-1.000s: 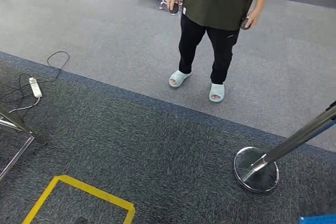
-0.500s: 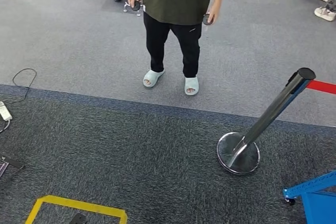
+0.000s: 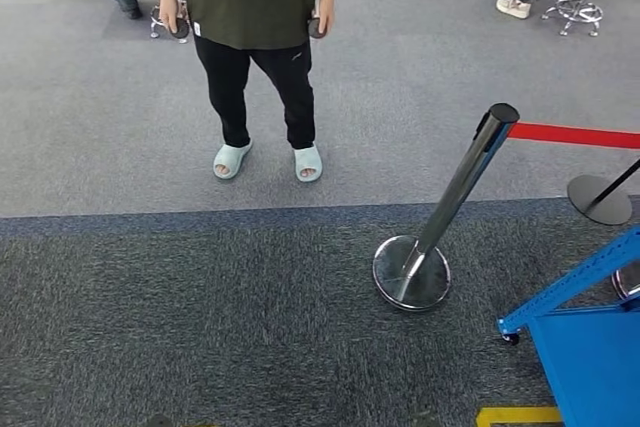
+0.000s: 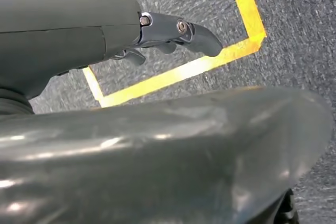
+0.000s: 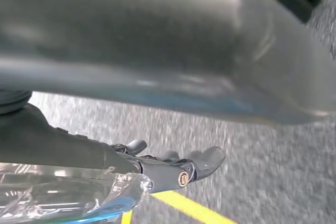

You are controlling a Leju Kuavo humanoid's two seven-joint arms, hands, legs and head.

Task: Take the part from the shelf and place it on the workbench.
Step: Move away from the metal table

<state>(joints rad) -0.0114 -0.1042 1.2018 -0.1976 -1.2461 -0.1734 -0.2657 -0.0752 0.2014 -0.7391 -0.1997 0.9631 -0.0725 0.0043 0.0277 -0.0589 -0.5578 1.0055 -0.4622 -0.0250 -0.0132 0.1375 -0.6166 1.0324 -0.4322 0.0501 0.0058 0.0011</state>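
- Left hand: fingers stretched out, slightly apart, holding nothing; yellow tape on the carpet beyond the fingertips.
- Right hand: fingers extended. Clear plastic lies against the back of the hand just behind them; the hand holds nothing.
- Head view: a person stands ahead, with a chrome post and a blue cart to the right.
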